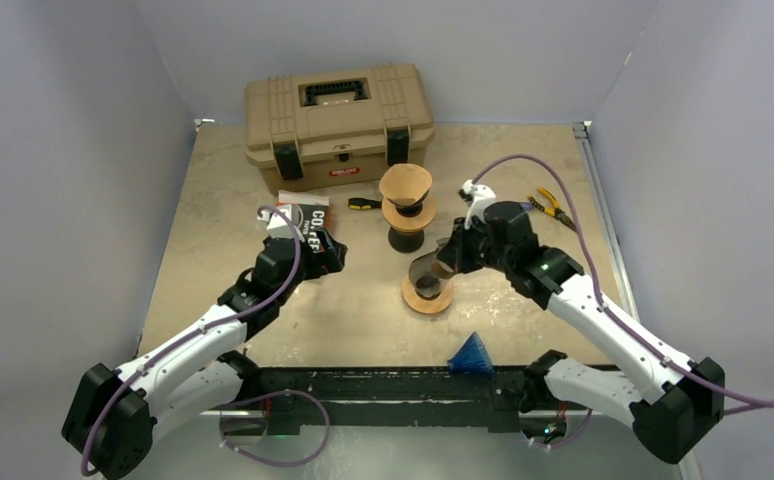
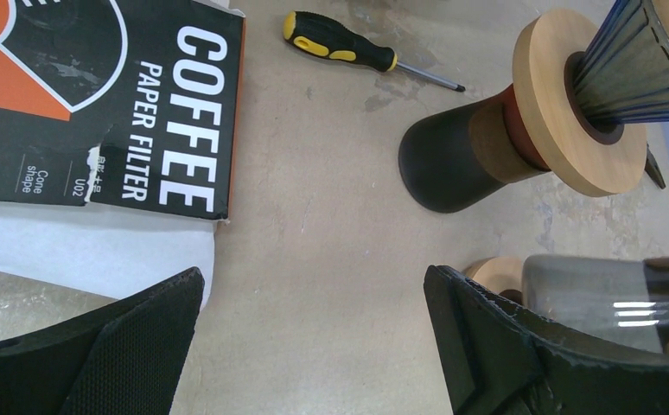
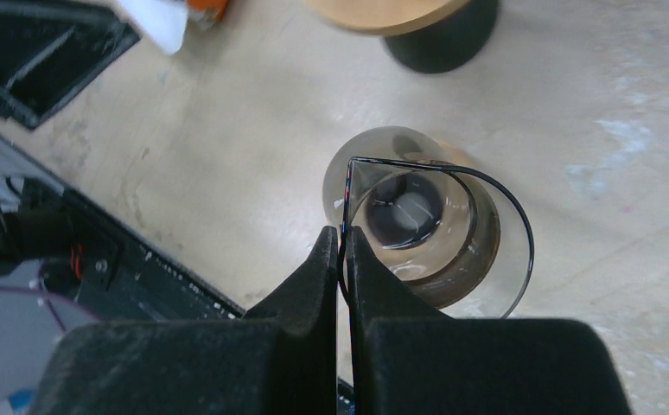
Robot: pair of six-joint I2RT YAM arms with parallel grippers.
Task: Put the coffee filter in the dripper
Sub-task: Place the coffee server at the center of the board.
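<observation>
A smoky glass vessel is held tilted above a wooden ring at the table's middle. My right gripper [image 1: 450, 255] is shut on its near rim, one finger inside and one outside, as the right wrist view shows [image 3: 344, 238]. The vessel [image 3: 478, 251] is empty inside. The black and orange coffee filter pack [image 1: 301, 222] lies to the left, and white filter paper [image 2: 80, 246] sticks out of it. My left gripper [image 1: 328, 255] is open and empty, low over the bare table just right of the pack [image 2: 141, 112]. The left wrist view shows the gripper [image 2: 314, 285].
A dripper with a brown filter [image 1: 406, 182] stands on a black carafe [image 2: 452, 164] behind the glass vessel. A tan toolbox [image 1: 338, 120] is at the back. A screwdriver [image 1: 364, 203], pliers [image 1: 551, 207] and a blue cone [image 1: 471, 356] lie around.
</observation>
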